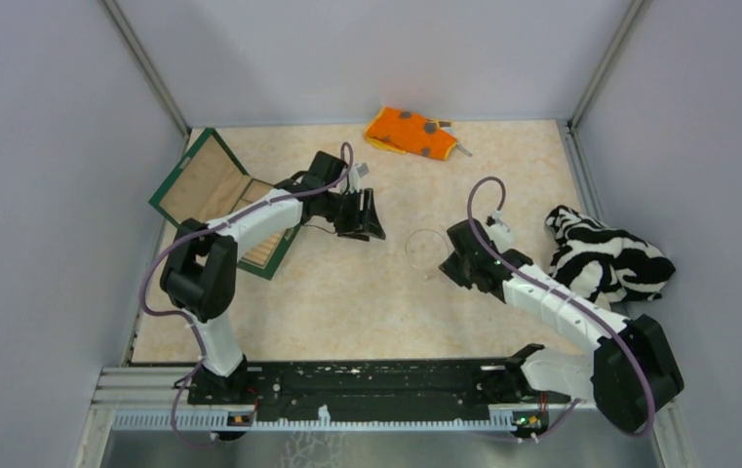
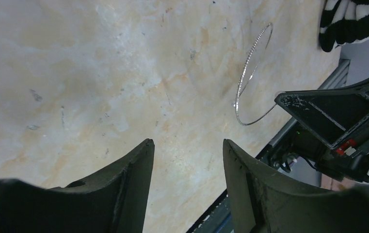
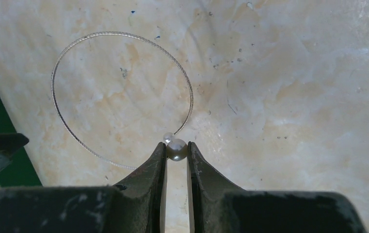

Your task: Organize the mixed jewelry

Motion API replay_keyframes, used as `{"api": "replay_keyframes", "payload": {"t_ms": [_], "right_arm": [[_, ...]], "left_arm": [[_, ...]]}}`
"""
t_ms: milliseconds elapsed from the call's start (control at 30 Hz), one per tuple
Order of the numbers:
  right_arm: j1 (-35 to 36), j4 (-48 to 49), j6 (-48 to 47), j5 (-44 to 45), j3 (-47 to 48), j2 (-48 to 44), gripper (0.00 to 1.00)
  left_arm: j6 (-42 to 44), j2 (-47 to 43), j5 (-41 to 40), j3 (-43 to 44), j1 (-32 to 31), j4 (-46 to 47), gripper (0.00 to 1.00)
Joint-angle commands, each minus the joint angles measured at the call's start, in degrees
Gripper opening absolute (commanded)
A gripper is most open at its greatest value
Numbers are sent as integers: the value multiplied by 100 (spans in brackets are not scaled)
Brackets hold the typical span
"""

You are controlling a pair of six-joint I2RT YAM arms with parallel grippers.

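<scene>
A thin silvery wire hoop (image 3: 119, 33) is held up above the beige table by my right gripper, seen also in the top view (image 1: 409, 246) and the left wrist view (image 2: 243, 77). My right gripper (image 3: 176, 144) sits at the hoop's near edge, shut on a small pale pearl bead (image 3: 176, 150) right at its fingertips. A smaller pale bead (image 3: 168, 137) rests against the hoop wire just beyond it. In the top view the right gripper (image 1: 445, 265) touches the hoop's right side. My left gripper (image 2: 187, 141) hovers open over bare table left of the hoop (image 1: 359, 216), holding nothing.
An open green-rimmed wooden box (image 1: 201, 180) stands at the left under the left arm. An orange grey-spotted cloth (image 1: 410, 132) lies at the back wall. A black-and-white striped cloth (image 1: 605, 255) lies at the right, also in the left wrist view (image 2: 357, 19).
</scene>
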Motion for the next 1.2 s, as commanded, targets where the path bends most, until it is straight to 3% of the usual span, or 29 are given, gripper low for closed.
{"api": "replay_keyframes", "payload": {"t_ms": [0,400,667,1000,1067,1100,1133,1167], "right_arm": [[67,684,-420,-147,-296,-481,0],[-20,1107,-346,-475,-543,-567,0],[-19,1151,-354,-560,-541,-632,0],[-19,1318,-326,-672,-562,-555,0],[-19,1332,-342,-682,-533,-533,0],[-21,1333,-357,-691,-520,-516,0],[-19,1335,-374,-696,-511,-503,0],[-19,1366,-404,-725,-508,-493,0]], "left_arm": [[-458,-182,582,-382,-24,521,62],[-526,-210,1247,-824,-417,1469,74],[-1164,-35,1230,-1028,-433,2246,70],[-1487,259,1325,-991,-589,2652,44],[-1460,254,1257,-990,-595,2570,25],[-1429,224,1201,-983,-590,2491,9],[-1367,175,1129,-944,-591,2349,0],[-1268,115,1021,-886,-591,2150,0]]}}
